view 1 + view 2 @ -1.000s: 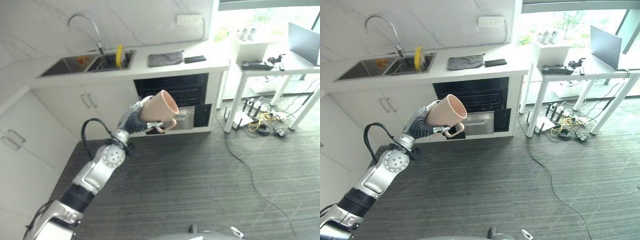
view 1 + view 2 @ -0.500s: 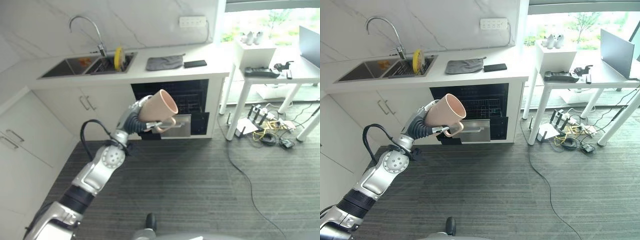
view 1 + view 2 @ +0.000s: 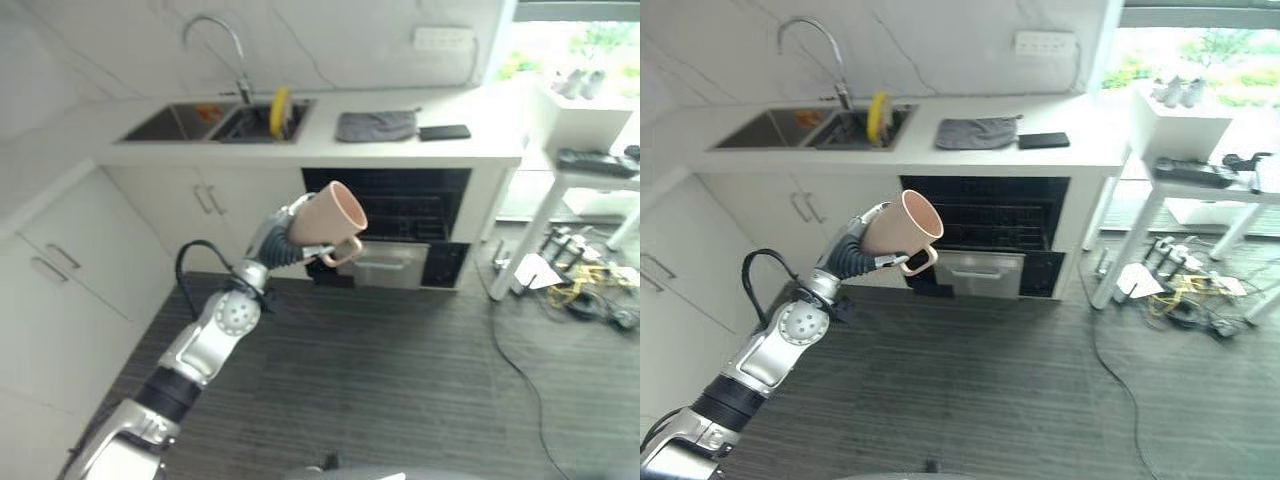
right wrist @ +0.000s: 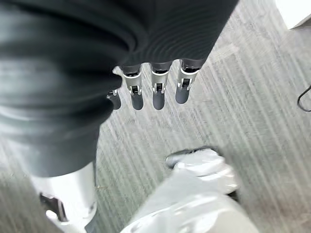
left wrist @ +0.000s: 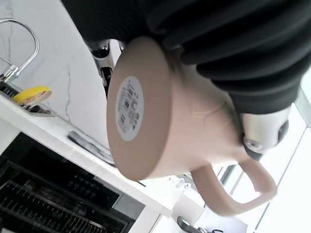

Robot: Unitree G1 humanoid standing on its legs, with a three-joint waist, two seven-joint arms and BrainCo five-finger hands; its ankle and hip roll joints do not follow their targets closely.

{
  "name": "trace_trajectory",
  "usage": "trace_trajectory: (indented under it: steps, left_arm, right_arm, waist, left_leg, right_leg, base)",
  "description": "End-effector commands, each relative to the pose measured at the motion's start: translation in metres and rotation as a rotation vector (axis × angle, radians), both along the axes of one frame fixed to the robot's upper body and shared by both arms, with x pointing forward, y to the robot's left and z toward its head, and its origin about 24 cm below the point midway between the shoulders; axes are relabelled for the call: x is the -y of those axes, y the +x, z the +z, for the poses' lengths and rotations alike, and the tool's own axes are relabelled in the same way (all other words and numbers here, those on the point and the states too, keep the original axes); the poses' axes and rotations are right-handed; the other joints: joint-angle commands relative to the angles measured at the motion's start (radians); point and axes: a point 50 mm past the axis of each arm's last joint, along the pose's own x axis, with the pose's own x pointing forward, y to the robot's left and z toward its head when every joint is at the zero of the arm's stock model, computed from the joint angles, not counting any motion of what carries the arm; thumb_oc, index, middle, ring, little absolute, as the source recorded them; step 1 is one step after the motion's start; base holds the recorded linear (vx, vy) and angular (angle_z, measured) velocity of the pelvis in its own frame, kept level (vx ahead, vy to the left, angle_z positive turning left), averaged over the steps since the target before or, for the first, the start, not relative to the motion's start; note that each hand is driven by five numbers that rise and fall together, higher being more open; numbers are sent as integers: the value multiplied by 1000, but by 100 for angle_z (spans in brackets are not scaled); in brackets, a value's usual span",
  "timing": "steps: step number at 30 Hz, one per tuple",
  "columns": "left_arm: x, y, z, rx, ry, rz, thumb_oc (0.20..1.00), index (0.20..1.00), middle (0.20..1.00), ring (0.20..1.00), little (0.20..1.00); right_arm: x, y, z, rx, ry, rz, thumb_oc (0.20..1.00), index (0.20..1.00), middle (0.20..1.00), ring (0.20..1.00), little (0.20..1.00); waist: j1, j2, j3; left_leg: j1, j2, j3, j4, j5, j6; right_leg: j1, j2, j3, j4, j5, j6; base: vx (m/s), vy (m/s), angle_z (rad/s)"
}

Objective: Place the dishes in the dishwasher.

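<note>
Beige smooth ceramic mug, round base, loop handle, held tilted in left hand, fingers curled round it, in front of open black dishwasher. Right hand fingers straight, relaxed.

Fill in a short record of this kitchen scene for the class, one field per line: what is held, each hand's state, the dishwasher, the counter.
held item: pink mug, tilted, handle downward
left hand: curled round the mug, raised in front of the dishwasher
right hand: fingers straight, holding nothing, above the floor
dishwasher: open under the counter, dark racks showing
counter: grey cloth, black phone
sink: yellow dish standing in it
</note>
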Motion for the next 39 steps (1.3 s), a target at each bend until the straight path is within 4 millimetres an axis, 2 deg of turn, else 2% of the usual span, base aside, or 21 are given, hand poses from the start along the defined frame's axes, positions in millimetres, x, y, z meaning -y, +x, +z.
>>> trace_trajectory:
  steps: [1, 3, 6, 8, 9, 11, 12, 15, 18, 19, 21, 23, 28, 30, 31, 32, 33, 35, 36, 37, 39]
  left_arm:
    - [-8, 3, 43, 188, -11, -10, 200, 200, 200, 200, 200]
    - [-6, 2, 43, 191, -4, -16, 200, 200, 200, 200, 200]
    - [-4, 2, 45, 199, 10, -13, 200, 200, 200, 200, 200]
    - [-6, 2, 50, 207, 15, 0, 200, 200, 200, 200, 200]
    - [-11, 1, 57, 222, 10, 9, 200, 200, 200, 200, 200]
    - [-14, -2, 59, 227, 12, 0, 200, 200, 200, 200, 200]
    - [-15, -3, 59, 226, 13, -7, 200, 200, 200, 200, 200]
    - [-13, -5, 54, 212, 10, -9, 200, 200, 200, 200, 200]
    - [-10, -6, 51, 206, 5, -5, 200, 200, 200, 200, 200]
    - [-11, -6, 51, 204, 2, -1, 200, 200, 200, 200, 200]
    - [-12, -7, 52, 201, -8, 8, 200, 200, 200, 200, 200]
    - [-15, -8, 53, 207, -12, 21, 200, 200, 200, 200, 200]
    - [-25, -8, 51, 210, -19, 52, 200, 200, 200, 200, 200]
    - [-25, -7, 51, 213, -15, 50, 200, 200, 200, 200, 200]
    - [-25, -7, 51, 217, -13, 53, 200, 200, 200, 200, 200]
    - [-25, -7, 51, 221, -15, 53, 200, 200, 200, 200, 200]
    - [-22, -8, 53, 229, -22, 49, 200, 200, 200, 200, 200]
    - [-20, -8, 54, 232, -27, 44, 200, 200, 200, 200, 200]
    - [-17, -8, 55, 236, -36, 35, 200, 200, 200, 200, 200]
    - [-17, -8, 55, 236, -38, 33, 200, 200, 200, 200, 200]
    - [-18, -8, 55, 233, -45, 25, 200, 200, 200, 200, 200]
  right_arm:
    - [-19, 7, -4, 26, 0, 111, 1000, 1000, 1000, 1000, 1000]
    - [-20, 10, -4, 32, -1, 95, 1000, 1000, 1000, 1000, 1000]
    - [-16, 12, -3, 39, 0, 75, 1000, 1000, 1000, 1000, 1000]
    - [-11, 15, -2, 53, -5, 70, 1000, 1000, 1000, 1000, 1000]
    - [-7, 20, 0, 77, -14, 84, 1000, 1000, 1000, 1000, 1000]
    - [-7, 21, 0, 83, -26, 116, 1000, 1000, 1000, 1000, 1000]
    - [-8, 19, 0, 81, -24, 113, 1000, 1000, 1000, 1000, 1000]
    - [-9, 14, -1, 66, -13, 84, 1000, 1000, 1000, 1000, 1000]
    - [-8, 18, -1, 71, -19, 87, 1000, 1000, 1000, 1000, 1000]
    - [-7, 20, 0, 75, -23, 92, 1000, 1000, 1000, 1000, 1000]
    - [-3, 29, 2, 98, -27, 73, 1000, 1000, 1000, 1000, 1000]
    - [2, 37, 5, 127, -20, 66, 1000, 1000, 1000, 1000, 1000]
    - [10, 44, 8, 153, -23, 67, 1000, 1000, 1000, 1000, 1000]
    - [10, 41, 8, 144, -19, 55, 1000, 1000, 1000, 1000, 1000]
    - [11, 40, 7, 136, -21, 59, 1000, 1000, 1000, 1000, 1000]
    - [11, 39, 7, 132, -24, 59, 1000, 1000, 1000, 1000, 1000]
    - [12, 36, 7, 123, -31, 42, 1000, 1000, 1000, 1000, 1000]
    - [13, 34, 7, 120, -34, 32, 1000, 1000, 1000, 1000, 1000]
    - [14, 31, 7, 120, -47, 20, 1000, 1000, 1000, 1000, 1000]
    - [15, 30, 7, 121, -50, 17, 1000, 1000, 1000, 1000, 1000]
    - [15, 26, 7, 124, -55, 4, 1000, 1000, 1000, 1000, 1000]
  waist:
    - [8, -33, -28]
    - [-7, -40, -12]
    - [-19, -46, -5]
    - [-34, -65, 4]
    - [-61, -79, 20]
    - [-72, -78, 24]
    - [-70, -79, 21]
    - [-68, -81, -1]
    - [-66, -81, -18]
    - [-65, -81, -22]
    - [-52, -86, -21]
    - [-39, -94, -15]
    - [-24, -101, -6]
    - [-23, -98, -1]
    - [-24, -92, 1]
    - [-26, -86, 2]
    - [-22, -75, 9]
    - [-19, -69, 11]
    - [-13, -60, 15]
    - [-13, -59, 15]
    - [-20, -57, 5]
  left_leg:
    - [-31, -3, -23, -6, 54, -34]
    - [9, -10, -37, -13, 41, -41]
    - [33, -4, -52, -18, 25, -51]
    - [69, -14, -62, -18, -12, -55]
    - [127, -15, -89, -18, -86, -59]
    - [151, -4, -100, -18, -113, -60]
    - [156, 1, -100, -18, -115, -63]
    - [173, 28, -95, -17, -102, -80]
    - [177, 56, -77, 46, -112, -101]
    - [168, 66, -70, 88, -103, -110]
    - [91, 95, -71, 265, -21, -139]
    - [18, 110, -92, 409, 27, -149]
    - [-104, 94, -138, 635, 53, -139]
    - [-133, 105, -130, 593, 58, -130]
    - [-117, 107, -121, 516, 55, -130]
    - [-118, 117, -115, 458, 63, -137]
    - [-114, 124, -115, 293, 96, -159]
    - [-117, 126, -121, 222, 109, -170]
    - [-125, 135, -132, 133, 148, -193]
    - [-126, 137, -131, 122, 148, -196]
    - [-91, 137, -108, 61, 115, -193]
  right_leg:
    - [1, -129, 60, 47, 388, 48]
    - [-54, -92, 54, -19, 348, 32]
    - [-68, -76, 40, -169, 350, 22]
    - [-110, -91, 35, -330, 399, 34]
    - [-173, -109, 67, -484, 491, 67]
    - [-182, -108, 93, -513, 500, 74]
    - [-162, -102, 96, -524, 478, 73]
    - [-94, -73, 95, -549, 427, 57]
    - [-51, -48, 92, -540, 377, 22]
    - [-39, -40, 89, -537, 364, 9]
    - [2, -15, 97, -549, 337, -26]
    - [30, 1, 118, -550, 316, -55]
    - [65, 28, 173, -529, 284, -96]
    - [90, 39, 191, -538, 273, -101]
    - [100, 45, 201, -546, 266, -98]
    - [105, 50, 203, -552, 262, -96]
    - [130, 51, 213, -576, 257, -85]
    - [141, 49, 216, -587, 257, -79]
    - [166, 40, 220, -609, 256, -70]
    - [169, 35, 218, -613, 257, -67]
    - [171, 11, 194, -625, 262, -51]
  base:
    - [217, 127, 25]
    - [209, -5, 4]
    - [177, -116, 12]
    - [302, -241, 15]
    - [316, -247, 0]
    - [347, -272, 11]
    - [319, -255, 26]
    - [304, -291, 39]
    - [278, -254, 26]
    - [212, -246, -6]
    - [185, -290, -34]
    - [154, -264, -44]
    - [138, -163, -45]
    - [156, -38, -31]
    - [130, 68, -21]
    - [192, 200, -25]
    - [154, 201, -28]
    - [137, 204, -18]
    - [108, 202, -13]
    - [108, 239, -15]
    - [76, 207, -26]
